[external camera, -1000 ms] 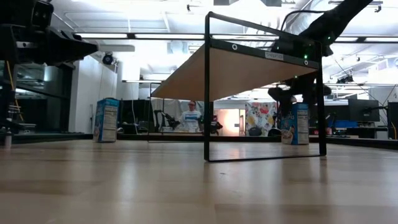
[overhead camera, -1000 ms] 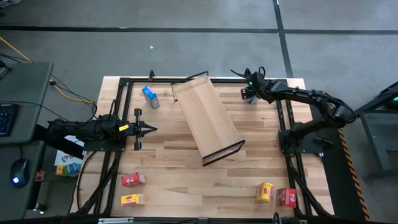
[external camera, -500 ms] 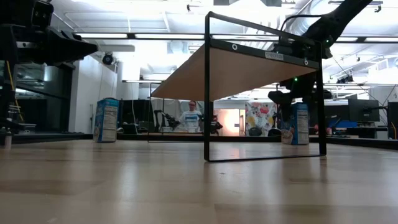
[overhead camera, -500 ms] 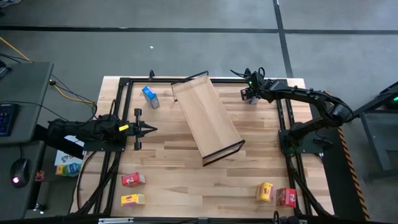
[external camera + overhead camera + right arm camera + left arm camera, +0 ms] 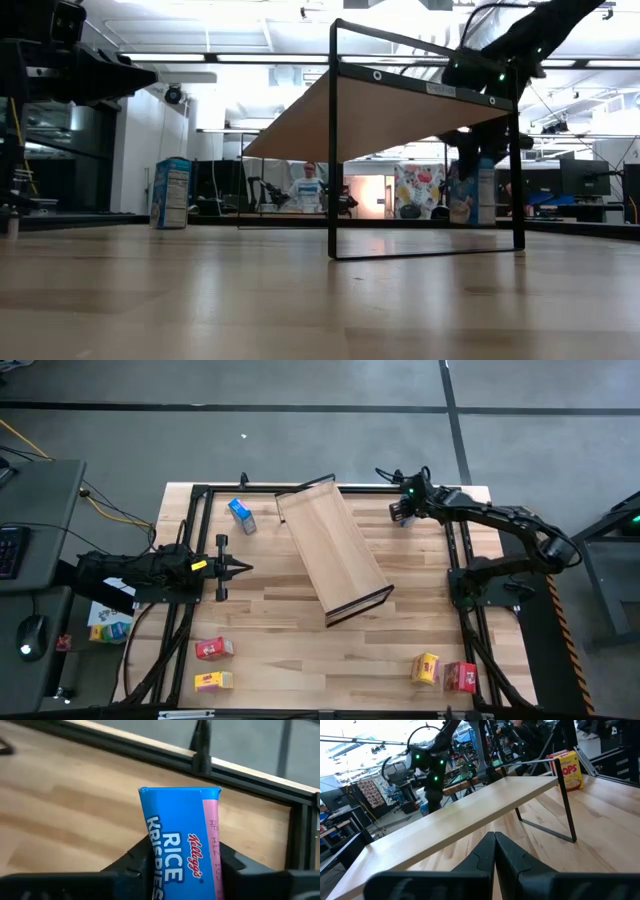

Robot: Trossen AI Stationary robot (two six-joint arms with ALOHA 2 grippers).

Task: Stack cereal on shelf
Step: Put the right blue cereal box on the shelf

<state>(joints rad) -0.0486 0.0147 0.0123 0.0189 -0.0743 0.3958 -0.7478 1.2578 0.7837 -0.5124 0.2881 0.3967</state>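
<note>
At the table's (image 5: pixel 280 660) far edge, beside the shelf (image 5: pixel 330 550), the right end effector (image 5: pixel 403 512) grips a blue cereal box (image 5: pixel 181 840).

Shelf (image 5: pixel 332 553) lying diagonally across the middle of the table (image 5: pixel 280 650), one end near the far edge. Left of that far end, one cereal box (image 5: pixel 241 515) standing alone. Right of it, at the far right corner, right gripper (image 5: pixel 403 512) clamped on another cereal box (image 5: pixel 181 840). Left gripper (image 5: pixel 243 568) at the left side, fingers together, pointing toward the shelf. Near left corner: two boxes (image 5: pixel 213 649), one (image 5: pixel 212 680) in front of the other. Near right corner: two boxes side by side (image 5: pixel 427 669) (image 5: pixel 460 677).
</note>
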